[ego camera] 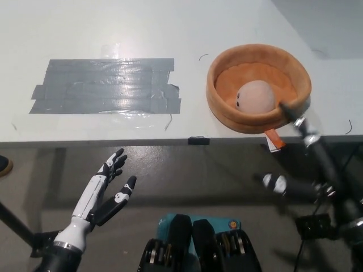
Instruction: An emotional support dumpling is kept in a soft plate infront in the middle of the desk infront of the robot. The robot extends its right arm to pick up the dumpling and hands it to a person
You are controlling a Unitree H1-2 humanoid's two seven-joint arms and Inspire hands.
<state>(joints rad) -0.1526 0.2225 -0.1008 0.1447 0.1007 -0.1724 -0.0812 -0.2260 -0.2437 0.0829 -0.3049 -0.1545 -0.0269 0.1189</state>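
The pale round plush dumpling point(256, 95) was seen lying inside the soft orange padded plate point(224, 105) near the front edge of the white desk point(170, 22). The black right hand point(300, 153) was spread at the plate's near rim, nothing grasped, apparently positioned for the reach. The white left hand point(108, 190) was held idle below the desk edge, fingers apart and empty.

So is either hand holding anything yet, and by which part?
Nothing is held. The right hand only reaches the soft plate's near rim; the dumpling lies inside, ungripped. The left hand rests open below the desk edge.
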